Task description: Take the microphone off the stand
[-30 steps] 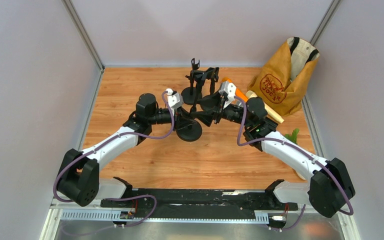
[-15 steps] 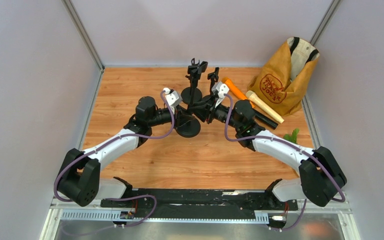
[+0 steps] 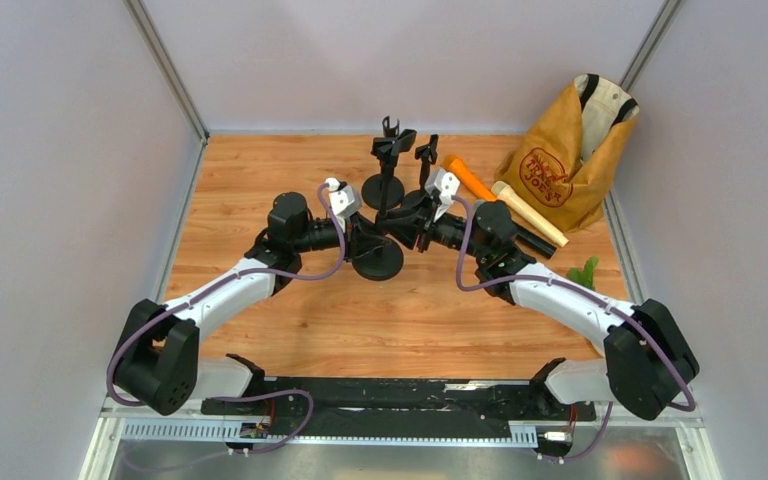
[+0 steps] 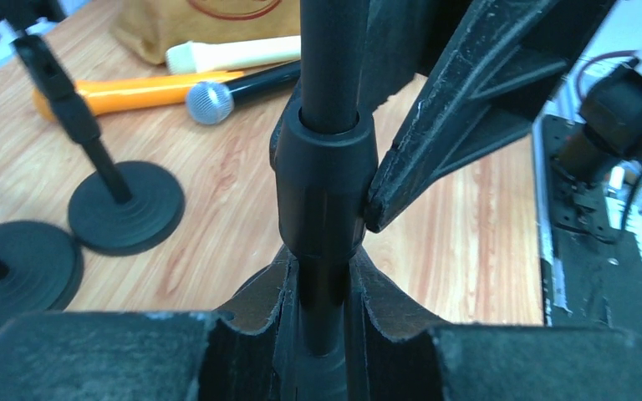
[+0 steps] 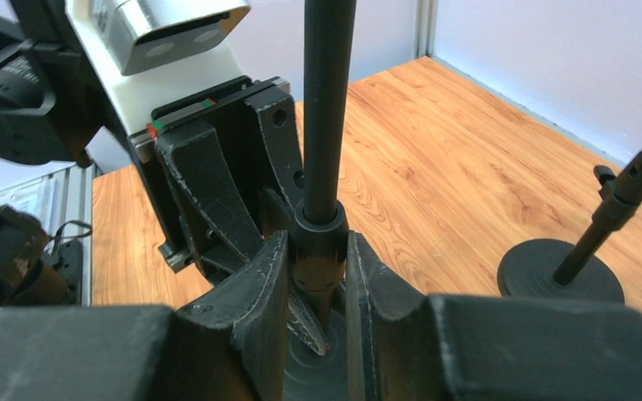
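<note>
The pole of the stand (image 4: 328, 75) is pinched between the jaws of the left gripper (image 4: 324, 280) just below its thick collar (image 4: 322, 184), at the bottom centre of the left wrist view. The collar itself is clamped between the jaws of the right gripper (image 5: 318, 251), low in the middle of the right wrist view. Both grippers are thus closed on the same upright pole from opposite sides, and one right finger (image 4: 468, 109) is seen touching the collar's right side. Beneath the two grippers, the stand's round base (image 3: 380, 262) is set on the wooden table (image 3: 260, 180) near the centre of the top view. What the top of this pole carries cannot be told. Three microphones are laid flat on the table toward the upper right. They are an orange microphone (image 3: 470, 178), a cream microphone (image 3: 528, 212) and a black microphone (image 4: 209, 102) with a silver grille, whose head lies just beside the orange one. Behind them a mustard-yellow cloth bag (image 3: 565, 165) is propped in the upper right corner. A second stand (image 4: 125, 209) and a third stand (image 4: 12, 267) are seen at the left of the left wrist view, their bases just beside each other.
</note>
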`<state>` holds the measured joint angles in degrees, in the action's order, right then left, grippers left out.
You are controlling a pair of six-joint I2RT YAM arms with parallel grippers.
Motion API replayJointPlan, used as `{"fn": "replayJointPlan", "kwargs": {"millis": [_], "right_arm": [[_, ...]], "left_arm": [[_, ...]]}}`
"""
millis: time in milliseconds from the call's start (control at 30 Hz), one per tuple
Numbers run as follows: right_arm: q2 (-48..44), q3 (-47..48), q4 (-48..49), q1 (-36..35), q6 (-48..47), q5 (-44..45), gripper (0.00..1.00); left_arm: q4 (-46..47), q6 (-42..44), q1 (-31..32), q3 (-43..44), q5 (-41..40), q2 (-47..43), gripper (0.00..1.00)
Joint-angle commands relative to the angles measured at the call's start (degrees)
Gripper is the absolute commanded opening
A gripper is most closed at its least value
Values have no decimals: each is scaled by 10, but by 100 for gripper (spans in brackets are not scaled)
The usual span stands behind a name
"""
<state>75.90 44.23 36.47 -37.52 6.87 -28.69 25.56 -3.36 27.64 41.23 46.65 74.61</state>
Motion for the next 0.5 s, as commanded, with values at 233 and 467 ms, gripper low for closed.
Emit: {"fn": "replayJointPlan", "kwargs": {"millis": [233,467], "right_arm": [[-62,-13,37,56,-45,-198,0],[-69,-15,39,63,-46,-247,1]], "left_arm": [[38,15,10,15,266,-52,0],[19,28,10,19,305,-55,0]]}}
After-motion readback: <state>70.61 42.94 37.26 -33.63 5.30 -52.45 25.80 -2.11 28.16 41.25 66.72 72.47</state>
